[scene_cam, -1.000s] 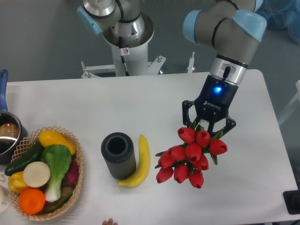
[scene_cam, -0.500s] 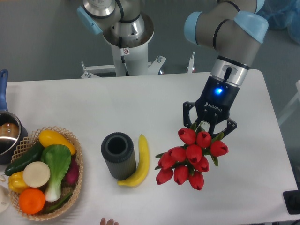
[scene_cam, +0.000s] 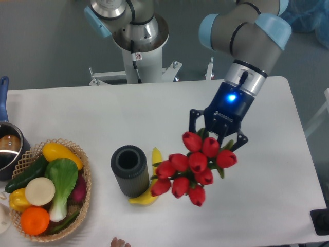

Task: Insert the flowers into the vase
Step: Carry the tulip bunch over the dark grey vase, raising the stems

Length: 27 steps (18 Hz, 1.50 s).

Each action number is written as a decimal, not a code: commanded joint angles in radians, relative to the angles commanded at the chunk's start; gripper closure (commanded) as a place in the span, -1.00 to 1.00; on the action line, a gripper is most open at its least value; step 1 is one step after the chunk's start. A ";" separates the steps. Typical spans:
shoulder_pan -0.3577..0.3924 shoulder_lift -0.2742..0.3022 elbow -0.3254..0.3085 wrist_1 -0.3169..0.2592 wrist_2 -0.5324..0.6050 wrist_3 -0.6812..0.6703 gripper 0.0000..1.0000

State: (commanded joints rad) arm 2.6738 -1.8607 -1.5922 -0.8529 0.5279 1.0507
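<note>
Far left of vase: pot (scene_cam: 7, 146) at table (scene_cam: 103, 113) edge, then woven basket (scene_cam: 82, 198) packed with veggies. Vase (scene_cam: 129, 170) upright near middle of table, hollow top open, nothing inside. Banana (scene_cam: 152, 177) right against vase's right side, partly covered by blooms. Flowers (scene_cam: 193, 167) hang just right of vase, red buds over banana, clear of vase rim. Gripper (scene_cam: 215, 135) up-right of vase, fingers clamped on flower stems, blue light on wrist lit.
</note>
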 joint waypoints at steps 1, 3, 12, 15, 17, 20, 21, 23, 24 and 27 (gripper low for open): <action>-0.008 0.000 -0.003 0.000 -0.032 0.002 0.21; -0.012 0.002 -0.006 0.000 -0.104 0.002 0.21; -0.043 0.023 -0.060 0.003 -0.365 0.083 0.21; -0.046 0.034 -0.116 0.005 -0.416 0.176 0.21; -0.049 0.043 -0.140 0.003 -0.447 0.201 0.21; -0.052 0.068 -0.161 0.005 -0.488 0.210 0.21; -0.054 0.066 -0.163 0.006 -0.488 0.221 0.21; -0.057 0.067 -0.198 0.006 -0.500 0.273 0.21; -0.058 0.069 -0.218 0.006 -0.511 0.299 0.21; -0.057 0.069 -0.238 0.005 -0.520 0.325 0.21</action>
State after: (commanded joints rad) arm 2.6170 -1.7917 -1.8300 -0.8483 0.0077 1.3760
